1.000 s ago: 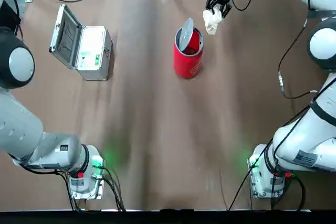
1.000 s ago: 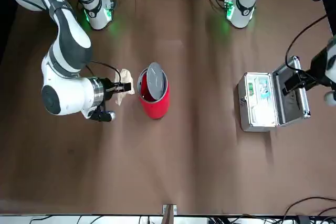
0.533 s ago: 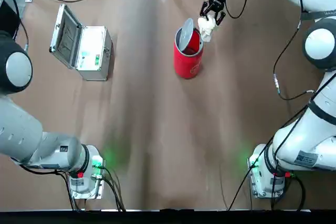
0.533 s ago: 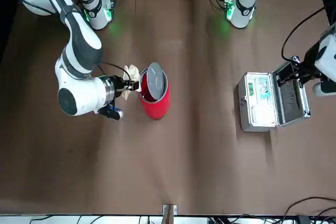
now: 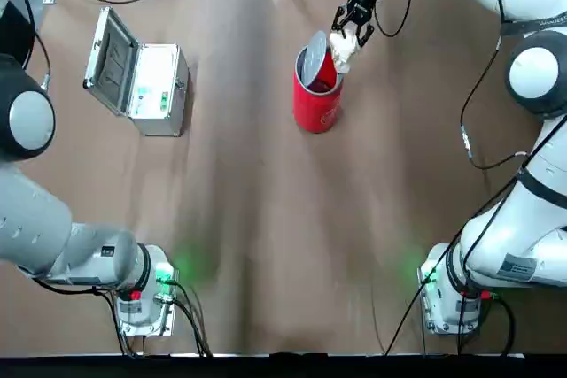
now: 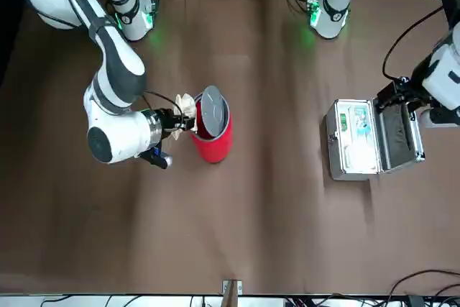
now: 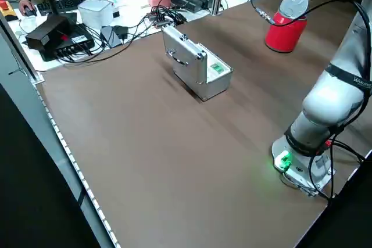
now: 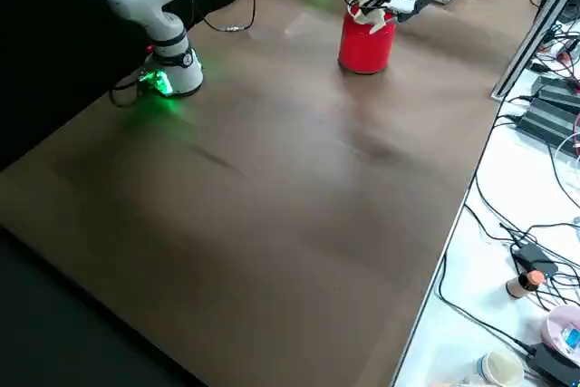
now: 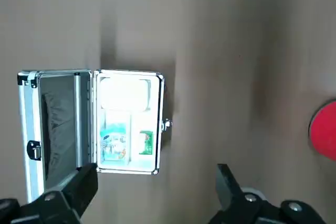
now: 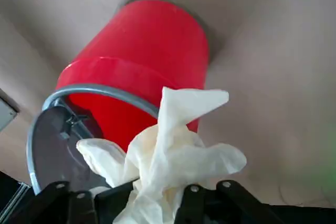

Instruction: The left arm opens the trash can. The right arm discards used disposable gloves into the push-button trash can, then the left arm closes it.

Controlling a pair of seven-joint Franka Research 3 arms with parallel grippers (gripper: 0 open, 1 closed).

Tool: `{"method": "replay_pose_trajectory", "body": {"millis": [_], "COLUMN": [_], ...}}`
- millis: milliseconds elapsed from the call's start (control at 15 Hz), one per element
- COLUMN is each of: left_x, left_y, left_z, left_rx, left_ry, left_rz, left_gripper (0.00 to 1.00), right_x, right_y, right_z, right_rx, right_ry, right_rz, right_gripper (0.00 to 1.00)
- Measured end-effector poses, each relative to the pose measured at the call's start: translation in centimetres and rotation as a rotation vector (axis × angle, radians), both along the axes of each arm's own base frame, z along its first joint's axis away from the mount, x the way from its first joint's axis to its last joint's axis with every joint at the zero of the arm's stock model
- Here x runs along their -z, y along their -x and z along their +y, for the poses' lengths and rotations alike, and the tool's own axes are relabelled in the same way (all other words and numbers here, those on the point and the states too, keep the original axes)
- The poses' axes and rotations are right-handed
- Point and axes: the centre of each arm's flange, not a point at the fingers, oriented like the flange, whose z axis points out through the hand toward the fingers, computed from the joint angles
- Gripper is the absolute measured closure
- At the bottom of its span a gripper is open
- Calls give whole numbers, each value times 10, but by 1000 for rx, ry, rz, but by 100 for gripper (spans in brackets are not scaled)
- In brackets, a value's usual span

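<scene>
- The right tool (image 10: 157,190) grips the gloves (image 10: 176,156) over the rim of the trash can (image 10: 152,45), near the table's (image 5: 257,245) middle.
- Early release could drop them outside; the raised lid (image 5: 314,57) or rim might snag a loose finger.
- The left tool (image 9: 157,174), spread wide, hangs near the case (image 5: 160,90).
- Count: one can, one lid, one glove wad, one case, two tools.
</scene>
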Motion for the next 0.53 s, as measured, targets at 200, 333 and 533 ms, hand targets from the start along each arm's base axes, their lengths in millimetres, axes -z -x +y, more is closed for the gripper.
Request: {"method": "replay_pose_trajectory", "body": {"millis": [200,333,533], "left_x": [1,1,1], "left_y": [0,0,0], "left_z": [1,2,2], "left_rx": [-1,-3,-3], "left_ry": [-4,-5,-5], "left_rz": [1,1,1], "left_gripper": [0,0,0], "right_x": [1,2,8], "right_y": [5,3,0], "right_z": [12,16,17], "right_rx": [21,50,92], "right_ry": [-16,-24,-38], "right_rz": [35,37,63], "right_gripper": [100,100,100]}}
